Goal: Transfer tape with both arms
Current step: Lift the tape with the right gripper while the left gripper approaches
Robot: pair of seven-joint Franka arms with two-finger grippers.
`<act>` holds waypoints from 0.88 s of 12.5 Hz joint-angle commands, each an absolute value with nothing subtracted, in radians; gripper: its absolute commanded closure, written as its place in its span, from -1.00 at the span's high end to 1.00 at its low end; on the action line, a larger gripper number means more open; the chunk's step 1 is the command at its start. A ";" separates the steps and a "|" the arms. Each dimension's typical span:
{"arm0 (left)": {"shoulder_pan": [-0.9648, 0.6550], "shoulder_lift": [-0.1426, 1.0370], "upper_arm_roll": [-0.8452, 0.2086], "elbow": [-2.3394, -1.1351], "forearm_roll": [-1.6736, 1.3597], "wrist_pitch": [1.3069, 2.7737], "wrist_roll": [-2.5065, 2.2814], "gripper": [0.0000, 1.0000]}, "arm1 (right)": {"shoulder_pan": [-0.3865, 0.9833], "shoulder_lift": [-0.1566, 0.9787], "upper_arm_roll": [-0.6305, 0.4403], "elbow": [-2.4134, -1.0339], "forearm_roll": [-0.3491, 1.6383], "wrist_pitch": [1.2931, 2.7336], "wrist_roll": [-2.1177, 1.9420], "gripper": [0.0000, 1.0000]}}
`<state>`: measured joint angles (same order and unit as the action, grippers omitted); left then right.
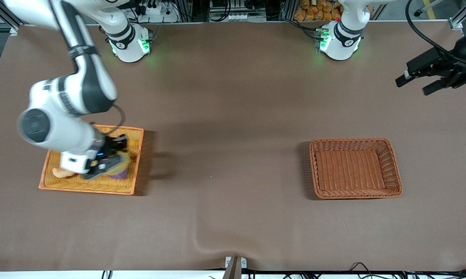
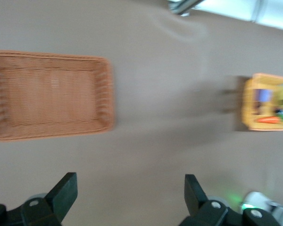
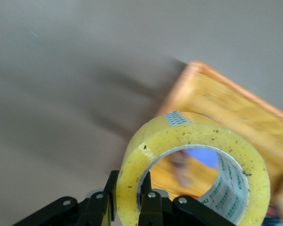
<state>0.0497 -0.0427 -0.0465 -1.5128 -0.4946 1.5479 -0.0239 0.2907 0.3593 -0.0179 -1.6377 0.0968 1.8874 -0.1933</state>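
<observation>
A: What is seen nearest the front camera?

B: Only bare brown desk [image 1: 233,217]. A little farther in, two containers are found about level with each other: a flat orange tray [image 1: 134,133] toward the right arm's end and a brown wicker basket [image 1: 392,166] toward the left arm's end, well apart.

A: Where is the tape?

B: The tape [image 3: 198,165] is held by the right gripper [image 1: 109,157], over the tray. In the right wrist view the ring's wall is pinched by the jaws, one finger outside and one inside the core, and the tray is seen through the hole and beside the roll. In the front view the roll is mostly hidden by the gripper; only a yellowish edge is made out.

A: Is anything else seen in the tray?

B: A tan piece [image 1: 61,173] and something purple [image 1: 118,174] are partly shown under the gripper.

A: And the left gripper?

B: The left gripper [image 1: 423,79] is held up in the air over the desk's edge at the left arm's end, where the arm is moving. Its jaws are spread wide, with nothing between them; the basket and the distant tray are shown below them in the left wrist view.

A: Farthest away?

B: The two green-lit bases [image 1: 130,44].
</observation>
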 commanded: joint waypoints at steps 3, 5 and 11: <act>0.095 -0.052 0.026 -1.399 -0.709 1.574 -0.061 1.00 | 0.627 0.495 -0.031 -1.594 0.106 2.111 0.476 -1.00; 0.066 -0.032 -0.033 -1.402 -0.658 1.589 -0.078 1.00 | 0.693 0.647 -0.025 -1.421 0.112 2.166 0.580 -1.00; -0.003 0.201 -0.222 -1.399 -0.391 1.658 -0.331 1.00 | 0.821 1.023 -0.018 -1.124 0.112 2.331 0.776 -1.00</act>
